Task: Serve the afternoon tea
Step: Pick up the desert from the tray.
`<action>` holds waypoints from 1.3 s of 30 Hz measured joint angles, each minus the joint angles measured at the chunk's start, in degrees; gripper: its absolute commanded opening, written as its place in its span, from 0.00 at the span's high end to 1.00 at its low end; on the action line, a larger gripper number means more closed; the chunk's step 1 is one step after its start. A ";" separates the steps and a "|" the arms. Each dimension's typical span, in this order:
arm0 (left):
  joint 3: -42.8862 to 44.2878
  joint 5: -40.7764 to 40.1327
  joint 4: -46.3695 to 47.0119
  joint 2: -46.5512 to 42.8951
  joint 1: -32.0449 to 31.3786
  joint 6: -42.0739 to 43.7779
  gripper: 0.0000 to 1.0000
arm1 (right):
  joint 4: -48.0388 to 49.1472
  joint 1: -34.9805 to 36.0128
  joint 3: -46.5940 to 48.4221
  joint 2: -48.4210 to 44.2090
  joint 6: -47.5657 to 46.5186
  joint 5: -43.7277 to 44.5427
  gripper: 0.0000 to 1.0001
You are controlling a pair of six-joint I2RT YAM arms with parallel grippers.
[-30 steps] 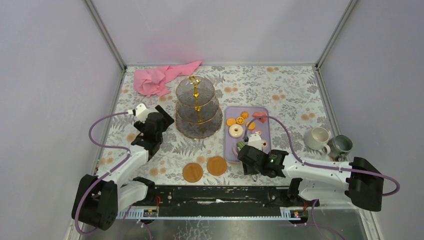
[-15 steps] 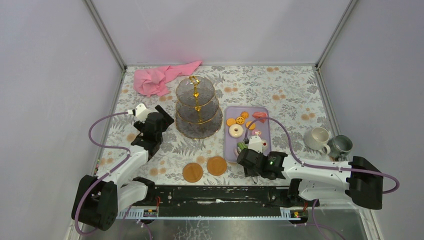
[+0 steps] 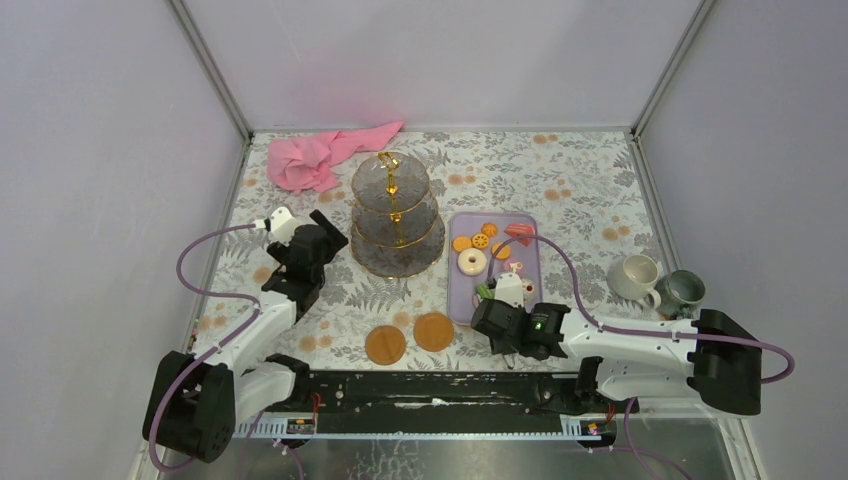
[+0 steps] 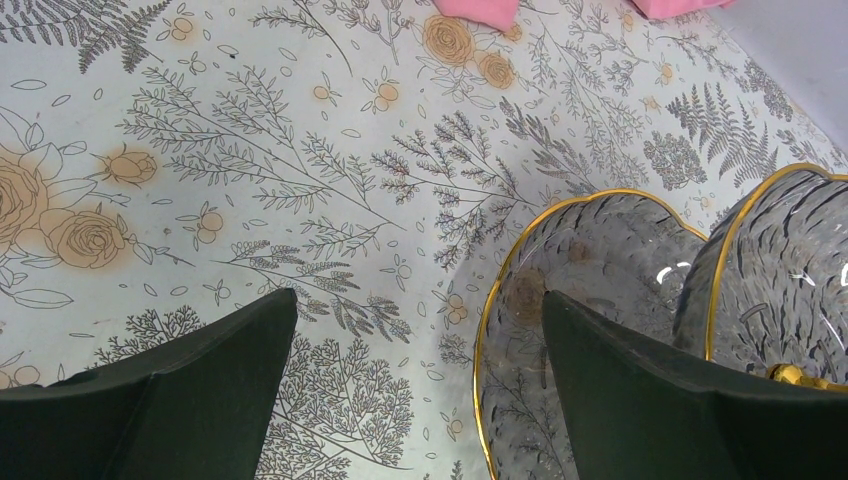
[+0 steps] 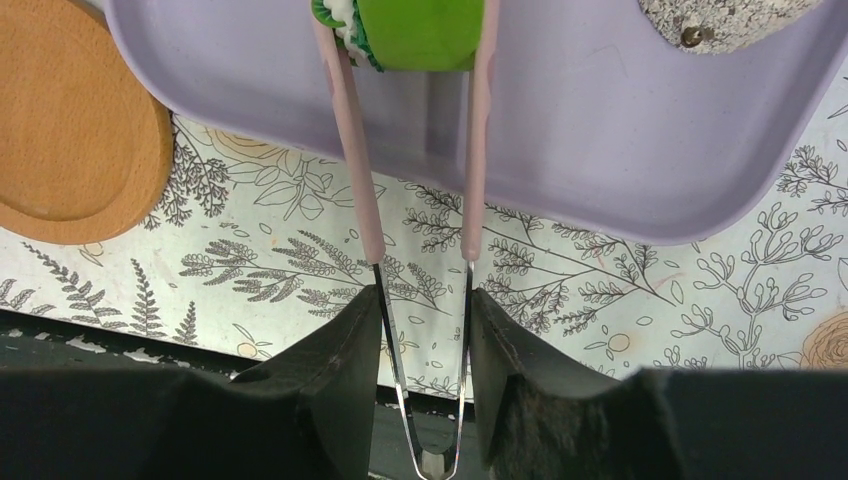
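The three-tier glass stand (image 3: 395,215) with its gold stem is at centre back, its tiers bare. My left gripper (image 3: 325,228) hangs open just left of it; in the left wrist view the gripper (image 4: 420,305) straddles the gold rim of the lowest tier (image 4: 590,250). My right gripper (image 3: 492,316) (image 5: 422,295) is shut on the metal end of the pink tongs (image 5: 470,150). The tong tips pinch a green cake (image 5: 415,30) (image 3: 482,291) in the lilac tray (image 5: 600,150). A doughnut (image 3: 471,262) and small orange biscuits (image 3: 478,240) lie further back in the tray.
Two round orange discs (image 3: 385,344) (image 3: 433,331) lie on the floral cloth left of the tray. A cream mug (image 3: 634,277) and a grey-green mug (image 3: 682,291) stand at the right. A pink cloth (image 3: 320,155) is bunched at the back left.
My right gripper has squeezed the tongs narrower, closing their tips on the green cake, and has edged slightly left. The left arm has not moved.
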 measured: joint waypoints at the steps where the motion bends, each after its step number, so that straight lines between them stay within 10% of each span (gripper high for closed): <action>1: 0.00 0.00 0.00 -0.02 0.00 0.00 0.00 | -0.15 0.09 0.15 0.00 0.00 0.00 0.79; 39: 0.00 -0.17 -0.04 -0.92 -0.39 0.00 0.00 | -8.41 3.15 19.08 0.22 -4.59 6.62 0.85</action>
